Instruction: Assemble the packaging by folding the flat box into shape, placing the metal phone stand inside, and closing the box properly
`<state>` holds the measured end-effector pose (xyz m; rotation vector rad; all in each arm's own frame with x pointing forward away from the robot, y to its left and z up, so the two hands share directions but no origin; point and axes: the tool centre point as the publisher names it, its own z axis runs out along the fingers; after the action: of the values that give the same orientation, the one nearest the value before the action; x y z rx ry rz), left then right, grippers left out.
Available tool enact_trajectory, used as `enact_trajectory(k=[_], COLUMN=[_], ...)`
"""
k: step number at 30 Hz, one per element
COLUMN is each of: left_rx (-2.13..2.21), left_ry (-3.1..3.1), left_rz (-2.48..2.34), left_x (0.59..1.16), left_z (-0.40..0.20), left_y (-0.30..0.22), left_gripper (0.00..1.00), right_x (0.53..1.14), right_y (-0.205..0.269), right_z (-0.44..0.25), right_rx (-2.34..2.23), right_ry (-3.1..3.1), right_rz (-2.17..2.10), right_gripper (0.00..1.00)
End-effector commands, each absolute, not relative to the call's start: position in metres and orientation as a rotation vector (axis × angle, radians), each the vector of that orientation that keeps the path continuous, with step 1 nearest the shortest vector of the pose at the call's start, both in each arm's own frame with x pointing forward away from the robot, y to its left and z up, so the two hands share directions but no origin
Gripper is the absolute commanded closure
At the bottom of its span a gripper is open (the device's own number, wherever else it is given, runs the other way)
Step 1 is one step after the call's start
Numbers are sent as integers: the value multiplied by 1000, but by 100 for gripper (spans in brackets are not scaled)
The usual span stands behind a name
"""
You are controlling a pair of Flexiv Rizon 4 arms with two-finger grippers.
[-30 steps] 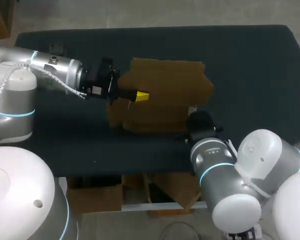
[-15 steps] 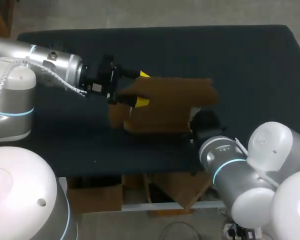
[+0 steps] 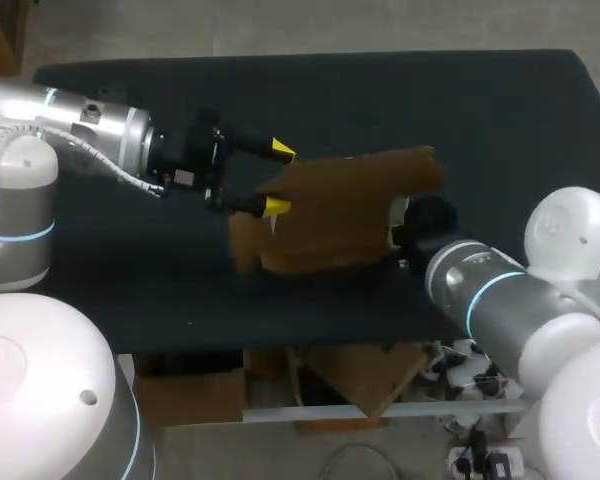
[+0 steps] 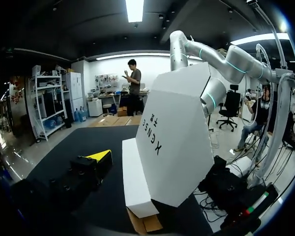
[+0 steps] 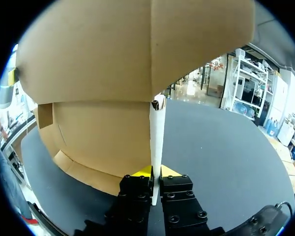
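The right tool point(image 5: 156, 173), on the arm that enters the head view at 4 o'clock, is pinched narrow on a thin upright panel of the cardboard box point(image 3: 340, 212), at the box's 3 o'clock side. The box is partly folded, brown inside and white outside. It stands on the dark desk point(image 3: 500, 120) near its middle, with 1 big flap rising above the right tool. At the box's 9 o'clock side the left tool point(image 3: 277, 178) has its 2 yellow-tipped fingers spread wide. The left wrist view shows 1 tip apart from the white face.
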<state>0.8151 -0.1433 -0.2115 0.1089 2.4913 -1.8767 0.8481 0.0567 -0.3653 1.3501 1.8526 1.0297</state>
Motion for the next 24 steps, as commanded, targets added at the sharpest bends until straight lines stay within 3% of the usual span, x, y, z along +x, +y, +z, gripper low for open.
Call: enact_trajectory(k=[1, 24], left_rx=[106, 227], left_ry=[2477, 2472], left_rz=[-1858, -1762], left_x=[809, 798], left_z=[-205, -188], left_y=[-139, -125], left_gripper=[0, 0], right_x=[850, 857], right_y=[48, 22], right_z=[-350, -344], right_rx=[1330, 1386], right_ry=[1955, 1989], right_rz=[1108, 1112], right_gripper=[100, 100])
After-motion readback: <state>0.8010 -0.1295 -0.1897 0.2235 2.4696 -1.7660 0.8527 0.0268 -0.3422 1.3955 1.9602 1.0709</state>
